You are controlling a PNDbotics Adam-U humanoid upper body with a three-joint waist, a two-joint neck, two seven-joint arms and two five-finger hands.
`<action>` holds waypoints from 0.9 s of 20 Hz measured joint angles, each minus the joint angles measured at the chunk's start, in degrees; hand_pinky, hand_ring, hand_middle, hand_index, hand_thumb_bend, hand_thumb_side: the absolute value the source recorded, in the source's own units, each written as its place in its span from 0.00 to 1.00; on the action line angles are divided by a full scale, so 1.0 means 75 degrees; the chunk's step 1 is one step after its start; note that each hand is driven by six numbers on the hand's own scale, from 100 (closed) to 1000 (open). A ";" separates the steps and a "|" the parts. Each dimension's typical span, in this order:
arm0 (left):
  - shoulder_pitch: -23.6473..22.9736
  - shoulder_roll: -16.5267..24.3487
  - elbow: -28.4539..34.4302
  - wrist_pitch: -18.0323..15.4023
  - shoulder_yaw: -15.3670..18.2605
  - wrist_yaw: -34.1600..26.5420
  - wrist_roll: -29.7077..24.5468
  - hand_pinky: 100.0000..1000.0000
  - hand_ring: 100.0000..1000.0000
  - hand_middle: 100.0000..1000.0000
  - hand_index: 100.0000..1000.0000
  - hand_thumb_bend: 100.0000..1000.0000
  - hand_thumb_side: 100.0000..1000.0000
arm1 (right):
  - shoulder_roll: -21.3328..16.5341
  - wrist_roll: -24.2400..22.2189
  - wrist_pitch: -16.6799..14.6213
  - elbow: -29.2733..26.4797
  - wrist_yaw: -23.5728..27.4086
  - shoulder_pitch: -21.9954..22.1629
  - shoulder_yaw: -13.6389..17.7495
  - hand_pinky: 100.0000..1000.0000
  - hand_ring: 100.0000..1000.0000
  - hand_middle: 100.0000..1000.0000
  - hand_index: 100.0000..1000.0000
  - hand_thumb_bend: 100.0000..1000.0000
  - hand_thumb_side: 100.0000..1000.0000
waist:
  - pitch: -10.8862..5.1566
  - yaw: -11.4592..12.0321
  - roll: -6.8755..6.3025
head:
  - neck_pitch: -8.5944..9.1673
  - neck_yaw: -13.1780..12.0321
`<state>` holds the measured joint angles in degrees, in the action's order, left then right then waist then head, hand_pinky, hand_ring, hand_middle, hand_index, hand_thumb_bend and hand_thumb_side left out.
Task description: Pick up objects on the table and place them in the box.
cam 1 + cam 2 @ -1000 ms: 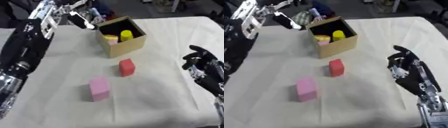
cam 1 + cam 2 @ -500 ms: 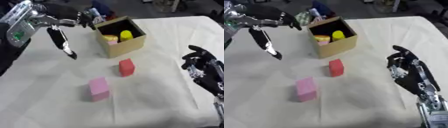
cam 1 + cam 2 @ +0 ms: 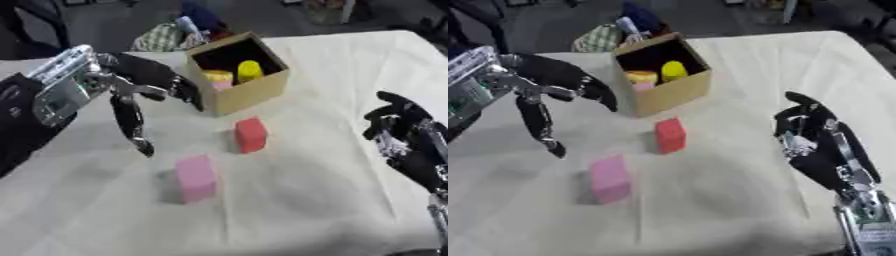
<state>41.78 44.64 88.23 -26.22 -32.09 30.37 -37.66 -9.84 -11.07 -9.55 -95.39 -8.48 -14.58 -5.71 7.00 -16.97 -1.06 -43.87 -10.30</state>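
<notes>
Blocks on cloth, left hand spread above them

Cardboard box [image 3: 238, 80] sits at the far middle of the table [image 3: 332, 200], open top, tilted corner-on to the camera. Inside it: yellow rounded piece [image 3: 249, 71], a second yellow piece [image 3: 217, 76] beside it, and a bit of pink [image 3: 222, 84] against the near wall. Red block [image 3: 251, 135] stands upright on the cloth just in front of the box, apart from it. Pink block [image 3: 195, 178] lies nearer the camera and left of the red one, not touching it.

Left hand [image 3: 131, 95] hangs over the table left of the box, fingers spread and straight, holding nothing; one long finger points down toward the cloth, ending near the pink block's far-left side. It does not touch the cloth.

Right hand [image 3: 811, 132] at right edge, well apart from both blocks, fingers loosely bent, empty.

Clutter of cloth and coloured items [image 3: 179, 32] beyond the table's far edge.
</notes>
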 measured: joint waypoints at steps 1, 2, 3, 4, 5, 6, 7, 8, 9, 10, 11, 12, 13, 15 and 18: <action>0.0005 -0.0075 -0.0013 -0.0127 -0.0017 0.0080 0.0127 0.83 0.81 0.86 0.93 0.64 0.02 | 0.0000 0.0000 0.0000 0.0000 0.0000 0.0000 -0.0001 0.50 0.48 0.57 0.89 0.00 0.37 | 0.0000 -0.0008 0.0000 | 0.0000 0.0000; 0.0010 -0.0147 -0.0034 -0.0254 -0.0030 0.0145 0.0254 0.83 0.81 0.86 0.93 0.63 0.01 | 0.0000 -0.0001 -0.0001 0.0000 0.0000 -0.0001 -0.0001 0.50 0.48 0.57 0.89 0.00 0.37 | 0.0000 -0.0034 0.0000 | 0.0000 0.0000; 0.0023 -0.0226 -0.0054 -0.0380 -0.0063 0.0197 0.0380 0.83 0.80 0.85 0.93 0.61 0.00 | 0.0001 -0.0003 -0.0001 0.0000 0.0000 -0.0001 -0.0002 0.50 0.48 0.57 0.89 0.00 0.37 | 0.0000 -0.0066 0.0000 | 0.0000 -0.0004; 0.0025 -0.0295 -0.0093 -0.0484 -0.0099 0.0233 0.0483 0.82 0.80 0.85 0.92 0.59 0.00 | 0.0001 -0.0005 -0.0002 0.0000 0.0000 -0.0002 -0.0002 0.50 0.48 0.57 0.89 0.00 0.37 | 0.0000 -0.0093 0.0000 | 0.0000 -0.0013; 0.0025 -0.0356 -0.0141 -0.0568 -0.0145 0.0253 0.0568 0.82 0.80 0.84 0.92 0.58 0.00 | 0.0001 -0.0006 -0.0003 0.0000 0.0000 -0.0004 -0.0002 0.50 0.48 0.57 0.89 0.00 0.37 | 0.0000 -0.0114 0.0000 | 0.0000 -0.0018; 0.0022 -0.0396 -0.0189 -0.0627 -0.0187 0.0254 0.0627 0.82 0.79 0.83 0.91 0.57 0.00 | 0.0001 -0.0006 -0.0003 0.0000 0.0000 -0.0006 -0.0002 0.50 0.48 0.57 0.89 0.00 0.37 | 0.0000 -0.0136 0.0000 | 0.0000 -0.0022; 0.0017 -0.0434 -0.0240 -0.0673 -0.0231 0.0247 0.0673 0.81 0.78 0.82 0.91 0.56 0.00 | 0.0001 -0.0006 -0.0003 0.0000 0.0000 -0.0006 -0.0001 0.50 0.48 0.57 0.89 0.00 0.37 | 0.0000 -0.0155 0.0000 | 0.0000 -0.0025; 0.0004 -0.0447 -0.0276 -0.0698 -0.0268 0.0225 0.0698 0.81 0.78 0.82 0.90 0.55 0.00 | 0.0001 -0.0006 -0.0003 0.0000 0.0000 -0.0006 -0.0001 0.50 0.48 0.57 0.89 0.00 0.37 | 0.0000 -0.0166 0.0000 | 0.0000 -0.0025; -0.0019 -0.0447 -0.0298 -0.0708 -0.0304 0.0177 0.0708 0.81 0.77 0.81 0.90 0.54 0.00 | 0.0001 -0.0006 -0.0003 0.0000 0.0000 -0.0006 0.0000 0.50 0.48 0.57 0.88 0.00 0.37 | 0.0000 -0.0173 0.0000 | 0.0000 -0.0026; -0.0057 -0.0440 -0.0309 -0.0708 -0.0326 0.0112 0.0708 0.80 0.77 0.80 0.89 0.54 0.00 | 0.0001 -0.0006 -0.0003 0.0000 0.0000 -0.0006 0.0000 0.50 0.48 0.57 0.89 0.00 0.37 | 0.0000 -0.0172 0.0000 | 0.0000 -0.0025; -0.0092 -0.0427 -0.0307 -0.0702 -0.0351 0.0041 0.0702 0.80 0.77 0.80 0.88 0.54 0.00 | 0.0001 -0.0006 -0.0003 0.0000 0.0000 -0.0006 0.0000 0.50 0.48 0.57 0.88 0.00 0.37 | 0.0000 -0.0172 -0.0004 | 0.0000 -0.0024; -0.0123 -0.0383 -0.0281 -0.0689 -0.0354 -0.0032 0.0689 0.81 0.77 0.81 0.88 0.55 0.00 | 0.0000 -0.0005 -0.0003 0.0000 0.0000 -0.0004 0.0000 0.50 0.48 0.57 0.88 0.00 0.37 | 0.0000 -0.0165 -0.0013 | 0.0000 -0.0020; -0.0145 -0.0298 -0.0232 -0.0666 -0.0354 -0.0114 0.0666 0.81 0.77 0.81 0.88 0.56 0.00 | -0.0002 -0.0004 -0.0002 0.0000 0.0000 0.0000 0.0001 0.50 0.48 0.57 0.88 0.00 0.37 | 0.0000 -0.0135 -0.0039 | 0.0000 -0.0015; -0.0201 -0.0085 -0.0105 -0.0615 -0.0347 -0.0224 0.0615 0.81 0.78 0.82 0.89 0.58 0.00 | -0.0010 -0.0001 -0.0001 0.0001 0.0000 0.0010 0.0002 0.50 0.48 0.57 0.88 0.00 0.37 | 0.0000 -0.0088 -0.0096 | 0.0000 0.0014; -0.0295 0.0274 0.0096 -0.0579 -0.0325 -0.0329 0.0579 0.81 0.79 0.83 0.89 0.61 0.00 | -0.0032 0.0000 -0.0001 0.0002 0.0000 0.0060 0.0002 0.50 0.48 0.57 0.88 0.00 0.37 | -0.0012 -0.0067 -0.0129 | 0.0000 0.0054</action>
<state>39.57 46.70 88.95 -30.56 -34.54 27.90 -33.32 -10.08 -11.07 -9.56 -95.38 -8.48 -14.13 -5.70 6.90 -17.47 -2.03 -43.87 -9.90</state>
